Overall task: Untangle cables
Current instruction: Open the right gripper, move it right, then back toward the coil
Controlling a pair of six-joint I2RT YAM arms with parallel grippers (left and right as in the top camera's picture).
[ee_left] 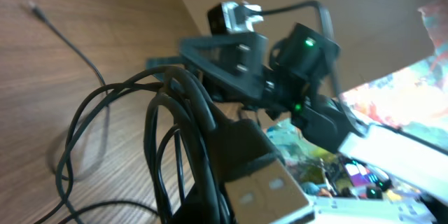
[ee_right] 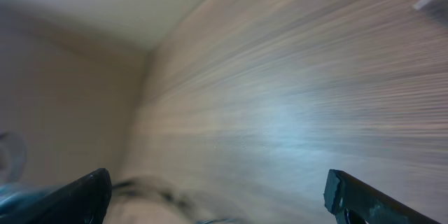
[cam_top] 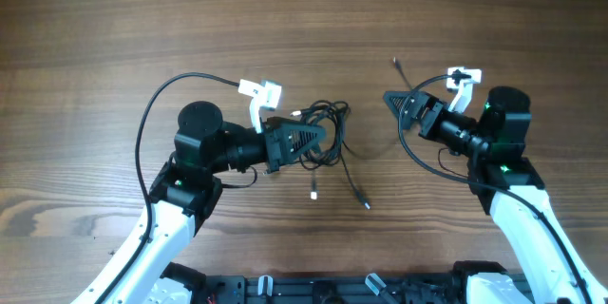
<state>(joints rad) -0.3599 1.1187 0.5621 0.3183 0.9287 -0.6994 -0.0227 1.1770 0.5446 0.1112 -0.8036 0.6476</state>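
Note:
The cables hang as a dark tangle of thin black cords above the table's middle. Loose strands trail toward me, ending in a silvery plug and a dark plug. My left gripper is shut on the tangle. In the left wrist view the cords and a USB plug fill the foreground and hide the fingers. A separate thin strand lies just beyond my right gripper, which is open and empty. The blurred right wrist view shows its fingers wide apart over bare wood.
The wooden table fills the view. Thicker black wires loop from the left arm and the right arm. The right arm shows in the left wrist view, just behind the tangle.

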